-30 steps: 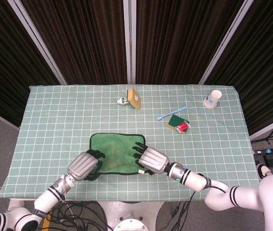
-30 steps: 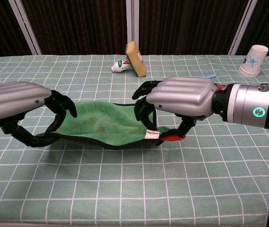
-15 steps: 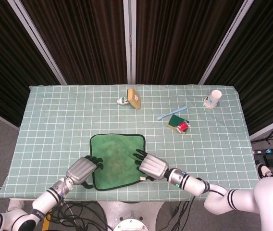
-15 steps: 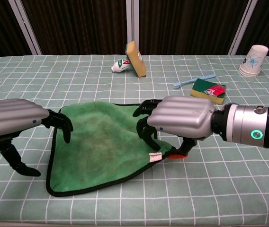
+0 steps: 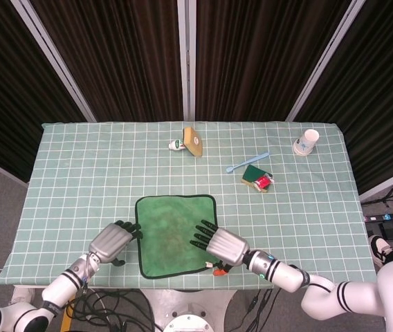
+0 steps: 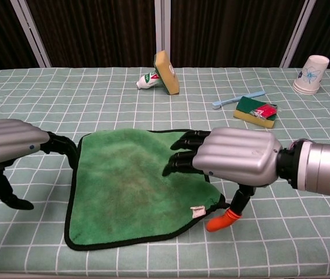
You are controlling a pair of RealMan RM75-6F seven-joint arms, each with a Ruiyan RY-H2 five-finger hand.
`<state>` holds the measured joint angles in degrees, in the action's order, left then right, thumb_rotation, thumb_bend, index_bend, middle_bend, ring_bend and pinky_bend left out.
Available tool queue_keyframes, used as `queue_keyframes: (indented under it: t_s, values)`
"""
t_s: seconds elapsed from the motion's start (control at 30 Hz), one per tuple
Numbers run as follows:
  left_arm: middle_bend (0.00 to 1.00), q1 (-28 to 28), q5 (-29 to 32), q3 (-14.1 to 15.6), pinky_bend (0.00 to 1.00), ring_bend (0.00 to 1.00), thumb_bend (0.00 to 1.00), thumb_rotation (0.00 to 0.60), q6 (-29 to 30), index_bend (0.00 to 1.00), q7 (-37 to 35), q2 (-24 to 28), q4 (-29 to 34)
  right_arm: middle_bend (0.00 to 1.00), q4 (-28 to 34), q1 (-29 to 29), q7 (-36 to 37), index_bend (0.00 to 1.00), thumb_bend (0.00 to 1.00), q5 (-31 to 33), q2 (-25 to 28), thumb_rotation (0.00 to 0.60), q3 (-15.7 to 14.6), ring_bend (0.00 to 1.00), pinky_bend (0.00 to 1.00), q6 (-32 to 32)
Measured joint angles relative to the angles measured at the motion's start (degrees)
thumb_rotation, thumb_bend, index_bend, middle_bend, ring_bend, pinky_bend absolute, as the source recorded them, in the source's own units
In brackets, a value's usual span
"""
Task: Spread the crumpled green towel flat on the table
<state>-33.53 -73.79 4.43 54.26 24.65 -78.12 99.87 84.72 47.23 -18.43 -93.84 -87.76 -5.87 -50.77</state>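
Note:
The green towel (image 5: 176, 235) (image 6: 130, 186) lies unfolded and nearly flat at the table's near middle, its dark hem showing all round and a white label at its near right corner. My left hand (image 5: 112, 243) (image 6: 8, 145) hangs just off the towel's left edge, fingers curved down and holding nothing. My right hand (image 5: 223, 246) (image 6: 235, 157) is over the towel's right edge, its dark fingers (image 6: 185, 157) stretched out over the cloth. Its orange-tipped thumb points down beside the corner, off the cloth.
At the back stand a yellow sponge (image 5: 194, 140) (image 6: 166, 72) and a small tube (image 5: 177, 145). Right of centre lie a blue toothbrush (image 5: 247, 162) (image 6: 237, 99) and a green sponge with a red packet (image 5: 257, 178) (image 6: 256, 111). A paper cup (image 5: 307, 142) (image 6: 311, 74) stands far right.
Both hands drew the towel's near edge toward me and laid it down, so the cloth opened out flat. The left hand let go and moved off left; the right released the corner.

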Motion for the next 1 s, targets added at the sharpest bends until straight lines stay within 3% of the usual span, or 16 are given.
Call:
queue_keyframes:
  t_s: [0.2,0.27,0.33,0.37,0.43,0.67,0.9,1.0]
  values:
    - [0.29,0.9,-0.7,-2.5,0.28,0.25,0.16,0.6,3.2,0.35,-3.8,-0.5,-3.8,0.0,2.0,-1.1,-1.0,0.0,0.01,1.2,4.2,0.241,1.9,0.0,0.0,-2.5]
    - [0.29,1.3,-0.5,-3.5,0.28,0.25,0.18,0.6,4.3,0.35,-5.0,-0.6,-4.8,0.0,2.3,-1.5,-0.7,0.01,0.16,2.3,4.9,0.251,2.7,0.0,0.0,-3.1]
    - [0.29,1.6,-0.1,-4.6,0.28,0.25,0.2,0.6,5.1,0.35,-6.5,-0.5,-5.6,0.0,2.5,-1.7,0.4,0.07,0.43,4.4,5.7,0.255,3.9,0.0,0.0,-3.0]
    - [0.29,1.7,0.2,-5.0,0.28,0.25,0.21,0.6,5.3,0.35,-7.1,-0.3,-5.8,0.0,2.5,-1.7,1.2,0.11,0.5,5.4,6.1,0.255,4.4,0.0,0.0,-2.7]
    - [0.29,2.0,0.6,-5.8,0.28,0.25,0.21,0.6,5.8,0.35,-8.3,0.1,-6.1,0.01,2.5,-1.5,3.4,0.16,0.54,8.0,7.0,0.252,5.8,0.0,0.0,-1.3]
    - [0.29,3.4,1.2,-6.7,0.28,0.25,0.21,0.6,7.4,0.35,-10.2,1.2,-5.9,0.02,0.5,1.0,11.0,0.27,0.55,13.2,8.4,0.217,9.1,0.0,0.0,5.8]
    - [0.29,4.2,1.5,-6.3,0.28,0.25,0.21,0.6,7.5,0.35,-10.2,1.3,-5.3,0.02,-8.3,5.2,9.4,0.29,0.53,18.9,2.8,0.225,11.1,0.0,0.0,13.4]
    - [0.29,4.7,1.8,-6.3,0.28,0.25,0.21,0.6,7.9,0.35,-10.7,1.4,-5.2,0.02,-13.0,6.9,8.2,0.3,0.26,22.2,-0.9,0.227,12.0,0.0,0.0,15.8]
